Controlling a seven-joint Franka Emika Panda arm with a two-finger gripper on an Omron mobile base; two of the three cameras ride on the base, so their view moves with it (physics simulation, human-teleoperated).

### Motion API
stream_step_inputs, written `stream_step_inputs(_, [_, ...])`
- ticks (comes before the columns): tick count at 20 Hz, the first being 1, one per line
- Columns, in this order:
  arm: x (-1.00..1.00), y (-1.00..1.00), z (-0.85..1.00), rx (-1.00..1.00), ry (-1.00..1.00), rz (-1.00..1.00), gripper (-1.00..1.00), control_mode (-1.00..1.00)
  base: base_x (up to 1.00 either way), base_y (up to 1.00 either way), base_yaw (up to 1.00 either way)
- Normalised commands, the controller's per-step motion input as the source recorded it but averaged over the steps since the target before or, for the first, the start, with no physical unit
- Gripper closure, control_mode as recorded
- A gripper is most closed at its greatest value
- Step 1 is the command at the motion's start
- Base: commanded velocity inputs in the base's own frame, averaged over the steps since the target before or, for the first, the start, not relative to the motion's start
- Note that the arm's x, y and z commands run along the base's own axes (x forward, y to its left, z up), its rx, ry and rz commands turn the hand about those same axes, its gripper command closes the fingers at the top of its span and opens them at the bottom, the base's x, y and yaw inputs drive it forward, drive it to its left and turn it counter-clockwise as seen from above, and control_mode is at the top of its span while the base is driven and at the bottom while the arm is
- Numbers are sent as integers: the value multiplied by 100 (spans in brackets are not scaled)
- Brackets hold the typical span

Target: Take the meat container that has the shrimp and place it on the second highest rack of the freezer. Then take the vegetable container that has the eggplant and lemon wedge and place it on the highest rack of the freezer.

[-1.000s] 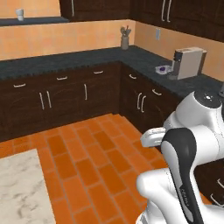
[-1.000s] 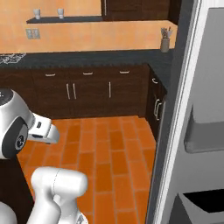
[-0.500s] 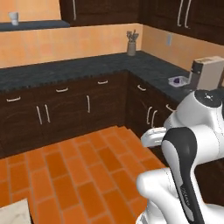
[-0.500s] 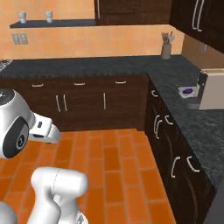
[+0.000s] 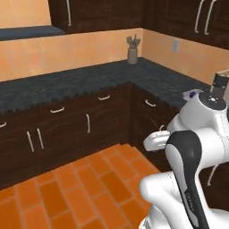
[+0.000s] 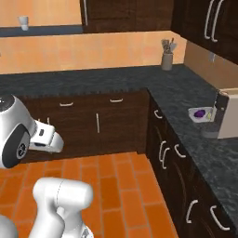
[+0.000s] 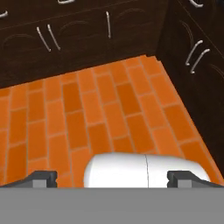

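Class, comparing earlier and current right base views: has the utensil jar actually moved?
No. The utensil jar still stands in the counter corner against the orange wall; the whole picture shifted as the base drove.

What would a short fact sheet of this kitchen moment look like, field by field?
room: corner kitchen, dark cabinets, orange brick floor
counter: dark, speckled, L-shaped
tray: white, on the counter, holding the eggplant
utensil pot: in the counter's corner
cup: on a wall shelf
gripper: open, holding nothing, over the floor
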Motion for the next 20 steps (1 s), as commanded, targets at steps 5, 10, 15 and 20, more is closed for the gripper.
stream_step_inputs(5, [0, 0, 0, 0, 0, 0, -100, 100, 74, -21, -63])
stream_step_inputs(10, [0, 0, 0, 0, 0, 0, -100, 100, 87, -8, -54])
stream_step_inputs(15, [0, 0, 0, 0, 0, 0, -100, 100, 65, 53, -51])
stream_step_inputs(20, [0, 0, 0, 0, 0, 0, -100, 100, 50, 41, -41])
